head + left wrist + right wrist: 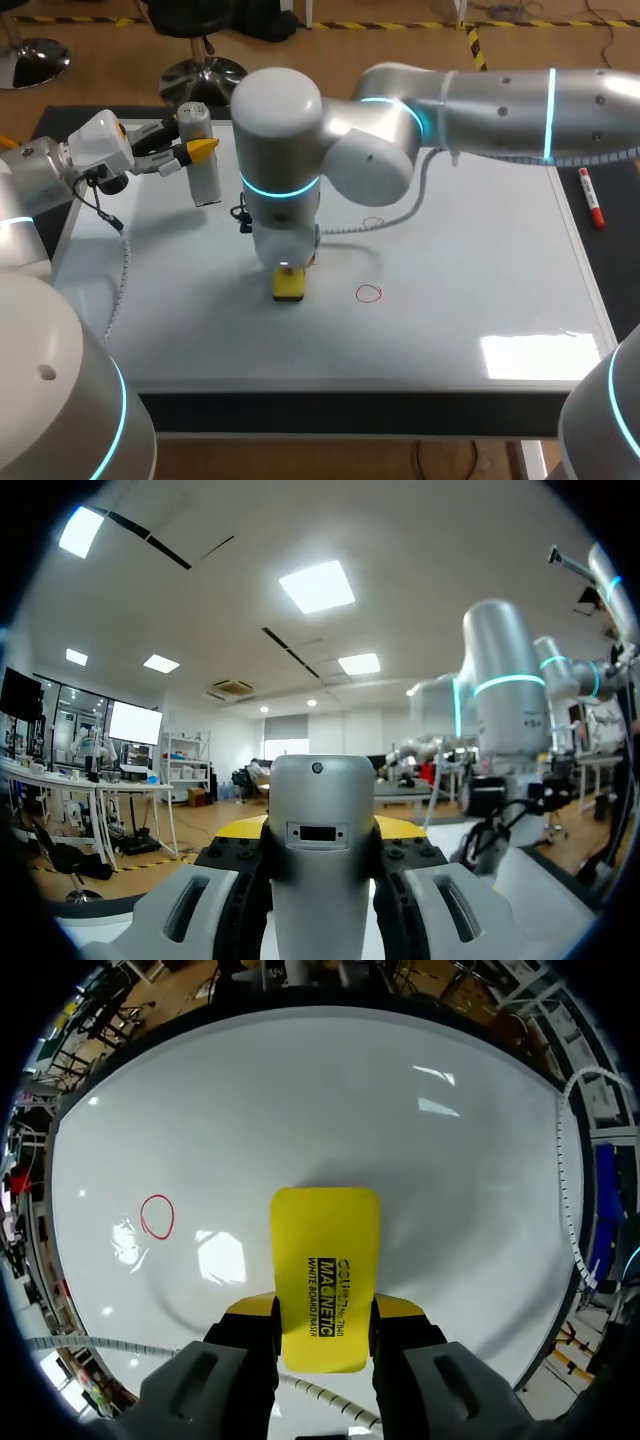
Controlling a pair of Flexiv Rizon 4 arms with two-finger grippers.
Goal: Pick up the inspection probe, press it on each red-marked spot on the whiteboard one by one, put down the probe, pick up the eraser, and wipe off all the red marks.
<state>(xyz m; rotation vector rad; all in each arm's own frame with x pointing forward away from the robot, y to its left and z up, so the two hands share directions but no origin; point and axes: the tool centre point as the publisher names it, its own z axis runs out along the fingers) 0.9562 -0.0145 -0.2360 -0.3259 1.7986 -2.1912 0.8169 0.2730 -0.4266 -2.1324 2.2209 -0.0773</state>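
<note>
The right pincer [325, 1318] is gripping the yellow eraser [325, 1260] from both sides. The eraser is sticking out ahead of its fingers and lying flat on the whiteboard [300, 1090]. A red circle [157, 1216] is showing on the board off to one side of this pincer, apart from the eraser. The left pincer [197, 150] is clamping the grey inspection probe [205, 170], which is standing upright between its yellow tips, over the board and well apart from the right pincer.
</note>
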